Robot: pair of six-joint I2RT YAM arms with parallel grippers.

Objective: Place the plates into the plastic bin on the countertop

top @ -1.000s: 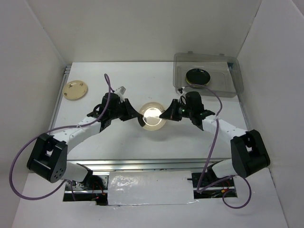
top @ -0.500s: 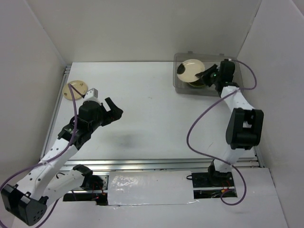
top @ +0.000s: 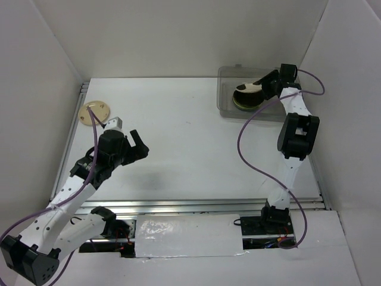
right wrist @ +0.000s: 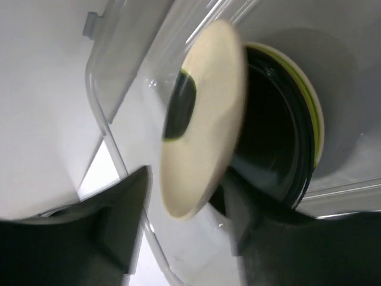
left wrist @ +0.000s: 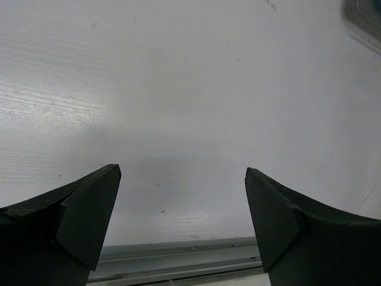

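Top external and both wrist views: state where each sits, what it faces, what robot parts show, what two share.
Top external: above and behind the arms, looking down on the countertop; both arms whole, left gripper and right gripper.
Left wrist: on the left arm, facing bare countertop; its two fingers spread wide.
Right wrist: on the right arm, facing into the plastic bin; its fingers flank a tilted cream plate, black plate behind.
Shared: top external and right wrist both show plastic bin, cream plate, black plate.
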